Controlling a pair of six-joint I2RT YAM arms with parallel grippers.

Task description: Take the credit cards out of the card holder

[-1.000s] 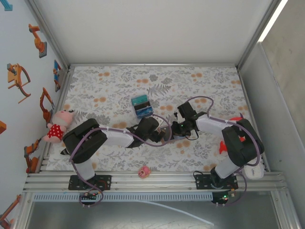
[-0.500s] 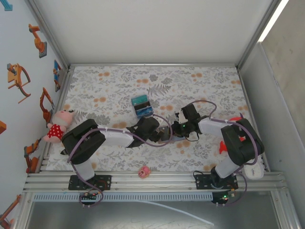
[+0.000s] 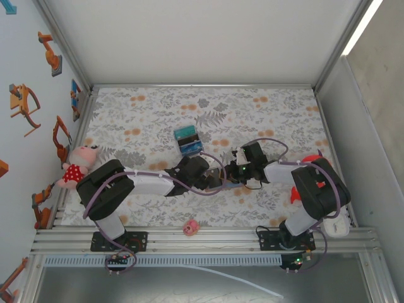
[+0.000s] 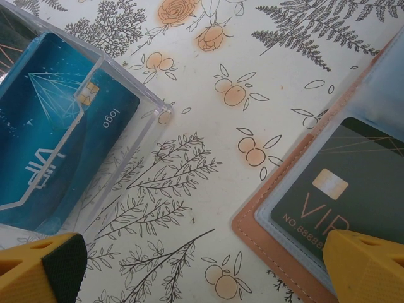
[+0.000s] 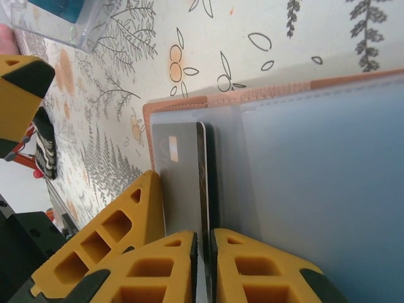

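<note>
1. From above, the left gripper [image 3: 213, 182] and the right gripper [image 3: 233, 172] meet almost tip to tip near the middle of the flowered cloth [image 3: 151, 113]. Just beyond them sits a clear case [image 3: 188, 140] with teal and dark blue cards in it. A pink toy [image 3: 190, 226] lies at the near edge.
2. On the left wrist camera, the left gripper [image 4: 202, 271] has its yellow fingers spread wide, with nothing between them. One tip is near the clear case [image 4: 120, 158], where a teal card [image 4: 57, 151] lies. The other tip is at the card holder [image 4: 265, 233], which lies flat on the cloth with a dark card [image 4: 344, 183] in its pale pocket.
3. On the right wrist camera, the right gripper [image 5: 203, 259] has its fingers nearly together, around the thin edge of the dark card [image 5: 207, 164] but not yet closed on it. The card sits in the pocket at the tan-stitched end of the card holder [image 5: 315, 177].
</note>
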